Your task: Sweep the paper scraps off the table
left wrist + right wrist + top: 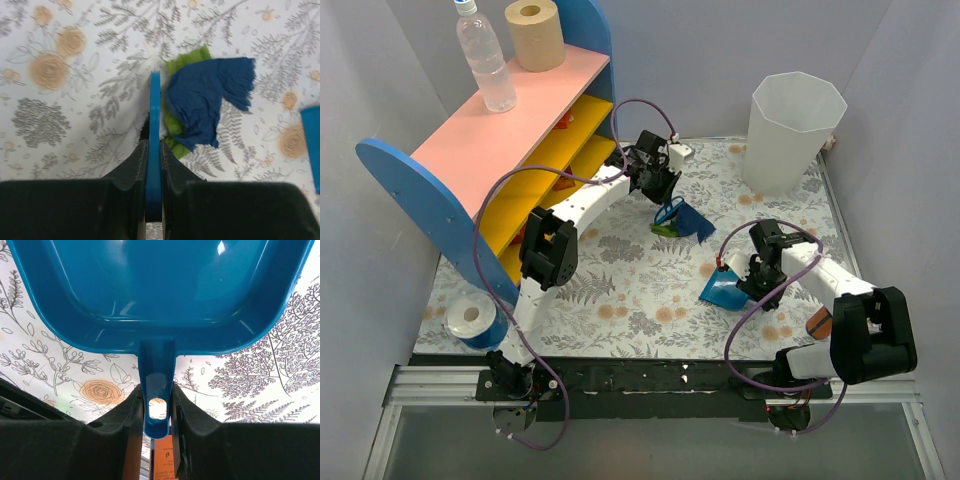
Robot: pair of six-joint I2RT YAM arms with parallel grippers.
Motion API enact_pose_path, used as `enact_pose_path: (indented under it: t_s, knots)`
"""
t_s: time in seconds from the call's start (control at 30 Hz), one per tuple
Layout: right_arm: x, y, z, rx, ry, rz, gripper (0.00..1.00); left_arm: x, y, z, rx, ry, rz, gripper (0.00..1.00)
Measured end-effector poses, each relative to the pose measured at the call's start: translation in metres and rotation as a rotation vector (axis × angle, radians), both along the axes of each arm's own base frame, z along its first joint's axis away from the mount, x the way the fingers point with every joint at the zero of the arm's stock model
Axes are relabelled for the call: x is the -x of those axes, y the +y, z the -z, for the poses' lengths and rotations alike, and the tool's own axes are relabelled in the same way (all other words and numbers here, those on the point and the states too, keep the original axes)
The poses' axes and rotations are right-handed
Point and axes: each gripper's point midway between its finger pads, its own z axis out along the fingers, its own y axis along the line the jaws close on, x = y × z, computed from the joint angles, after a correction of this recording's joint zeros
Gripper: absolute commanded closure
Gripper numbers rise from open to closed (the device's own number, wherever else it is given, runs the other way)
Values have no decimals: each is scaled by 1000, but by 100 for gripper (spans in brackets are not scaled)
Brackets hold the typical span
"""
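Observation:
My left gripper (657,186) is shut on the thin blue handle of the hand brush (669,211), low over the table (620,290) at mid-back. In the left wrist view the gripper (154,144) clamps the brush (155,105). Just right of the brush lie a navy paper scrap (207,100) and a green scrap (187,62) partly under it. Both show in the top view, navy (697,222) and green (663,230). My right gripper (758,272) is shut on the handle of the blue dustpan (723,291). The dustpan (160,290) fills the right wrist view beyond the gripper (157,390). Other scraps are out of view.
A tall white bin (790,130) stands at the back right. The pink-and-yellow shelf (520,150) with a bottle (485,60) and a paper roll (535,33) fills the left. A blue-and-white roll (472,318) sits front left. An orange object (820,322) lies beside the right arm.

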Motion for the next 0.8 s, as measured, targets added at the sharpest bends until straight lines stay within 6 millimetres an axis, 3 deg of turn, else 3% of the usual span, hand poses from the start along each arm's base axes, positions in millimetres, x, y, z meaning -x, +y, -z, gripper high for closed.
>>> enact_pose_path:
  t_s: [0.2,0.53,0.67,0.8]
  knots:
    - [-12,-2,3,31,10,5,99,40,-9,5,69,137,77,100]
    - [-47,13,0,19,-31,-26,99,124,-49,-11,234,416,279,100]
    - [-47,16,-1,17,-31,-41,99,129,-50,-25,252,417,277,100]
    - [-45,19,-3,-8,-39,-44,99,124,-36,-46,246,363,230,100]
